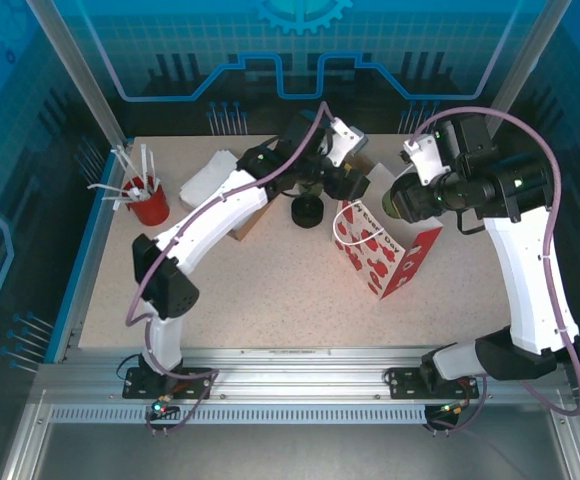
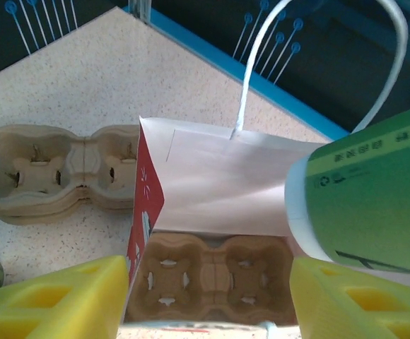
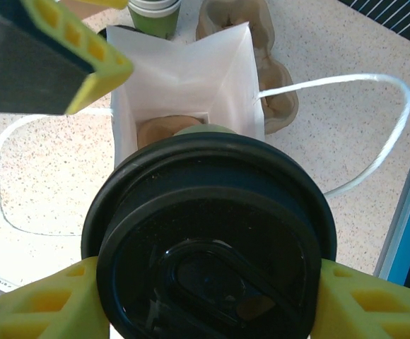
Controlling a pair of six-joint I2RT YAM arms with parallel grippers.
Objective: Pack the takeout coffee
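**Coffee over the bag mouth, not yet set down**

The right gripper (image 3: 208, 311) is clenched on the takeout coffee (image 3: 208, 233), with a yellow finger pressed to either side of the cup just under its black lid. The lid looks fully seated, so capping is done. The cup hangs over the open mouth of the gift bag (image 3: 191, 78). In the left wrist view its green side comes in from the right at a tilt, with the base pointing towards the opening. How far the base has passed below the rim I cannot tell.

The left gripper (image 2: 208, 304) sits at the bag's mouth with its fingers apart, one on each side of the opening. The left finger lies just beside the red side wall. Whether the fingers are pressing on the paper or only bracketing it I cannot tell.

A cardboard carrier tray (image 2: 205, 279) lies flat on the bag's floor, its cup wells empty. The bag stands upright on the worktop (image 1: 270, 290).

A second carrier tray (image 2: 42, 173) rests on the worktop just beside the bag, with the stack of lidless cups (image 3: 154, 14) and the loose black lids (image 1: 307, 211) nearby.

By my reading the task is well past halfway: the cup is lidded, picked up and carried to the bag. What remains is lowering it upright into a tray well, letting go and drawing both arms clear.
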